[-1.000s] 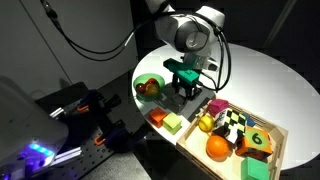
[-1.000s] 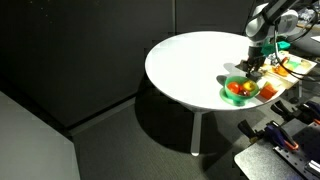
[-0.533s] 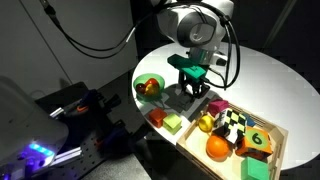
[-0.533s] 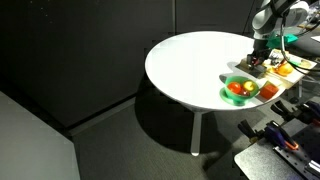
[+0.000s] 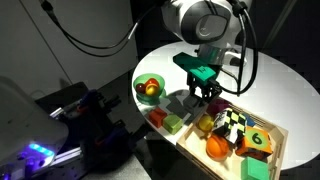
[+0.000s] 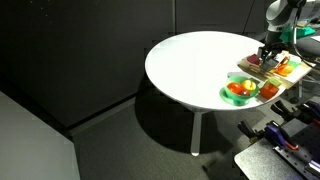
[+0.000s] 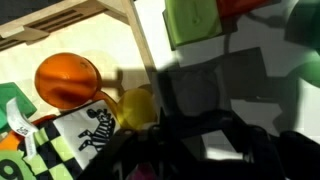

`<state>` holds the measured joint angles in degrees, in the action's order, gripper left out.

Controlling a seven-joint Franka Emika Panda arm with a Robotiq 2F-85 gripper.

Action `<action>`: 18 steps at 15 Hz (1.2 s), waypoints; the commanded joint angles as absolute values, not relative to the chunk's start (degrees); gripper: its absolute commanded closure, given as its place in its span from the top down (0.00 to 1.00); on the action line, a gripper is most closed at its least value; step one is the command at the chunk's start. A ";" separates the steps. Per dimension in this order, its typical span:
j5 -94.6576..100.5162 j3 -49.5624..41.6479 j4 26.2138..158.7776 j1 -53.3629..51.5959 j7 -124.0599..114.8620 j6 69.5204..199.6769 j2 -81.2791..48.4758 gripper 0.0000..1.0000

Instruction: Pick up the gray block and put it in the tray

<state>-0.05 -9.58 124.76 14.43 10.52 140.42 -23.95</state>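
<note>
My gripper (image 5: 207, 97) hangs by the far-left corner of the light-wood tray (image 5: 283, 133), above the table. It also shows in an exterior view (image 6: 267, 57). In the wrist view the dark fingers (image 7: 245, 140) come in from the bottom, and a dull gray block (image 7: 200, 90) sits between them, partly in shadow. The jaws look shut on it. Below it lie the tray's rim (image 7: 143, 45) and white table. The block shows between the fingers in both exterior views.
The tray holds an orange ball (image 5: 217, 148), a yellow piece (image 7: 138, 108), a checkered block (image 5: 232, 124) and a green numbered block (image 5: 258, 140). An orange cube (image 5: 158, 117) and a lime-green cube (image 5: 173, 124) lie beside the tray. A green bowl (image 5: 150, 86) with fruit stands near the table edge.
My gripper has risen off the table and moved toward the tray with the gray block between its fingers.
</note>
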 commanded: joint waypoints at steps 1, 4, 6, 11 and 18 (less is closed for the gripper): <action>0.64 -11.49 126.50 15.21 8.77 140.77 -21.65 0.32; 0.65 -13.09 125.94 15.94 8.29 140.87 -21.99 0.32; 0.69 -13.92 125.84 16.34 8.12 140.85 -21.94 0.32; 0.86 -14.58 126.52 16.69 8.41 140.98 -21.38 1.00; -0.56 -12.57 129.07 16.42 10.15 141.23 -18.23 1.00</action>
<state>-0.04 -13.91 126.13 16.22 9.50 140.44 -21.88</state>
